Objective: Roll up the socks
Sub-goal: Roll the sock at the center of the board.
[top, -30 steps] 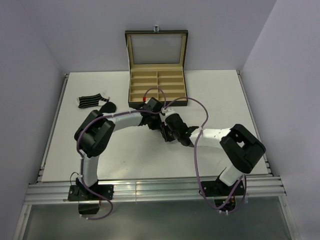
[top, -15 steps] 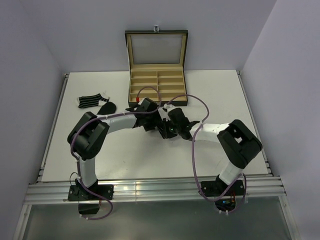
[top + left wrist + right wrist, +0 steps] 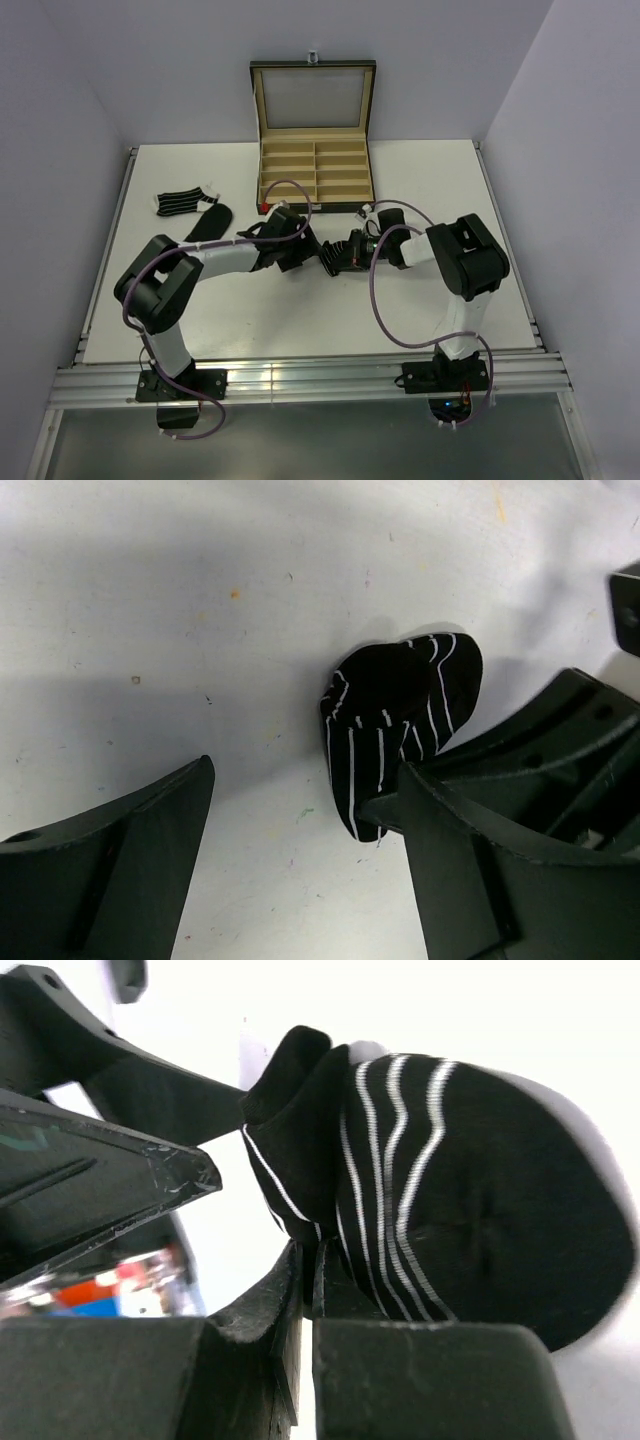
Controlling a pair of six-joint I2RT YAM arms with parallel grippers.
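**Inspector:** Item one?

**Assistant:** A striped bundle (image 3: 400, 730), black with thin white stripes. It is partly rolled: a plump folded lump at one end and a flatter length trailing from it. It lies on the bench (image 3: 450, 180) near the middle, with one edge nipped in the right claw (image 3: 308, 1260).

**Inspector:** Others?

**Assistant:** Two, at the far left of the bench, both unrolled. The striped sock (image 3: 178, 203) lies flat, black with white bands. The plain black sock (image 3: 211, 222) lies flat just beside it, on the nearer side. Contact between them cannot be determined.
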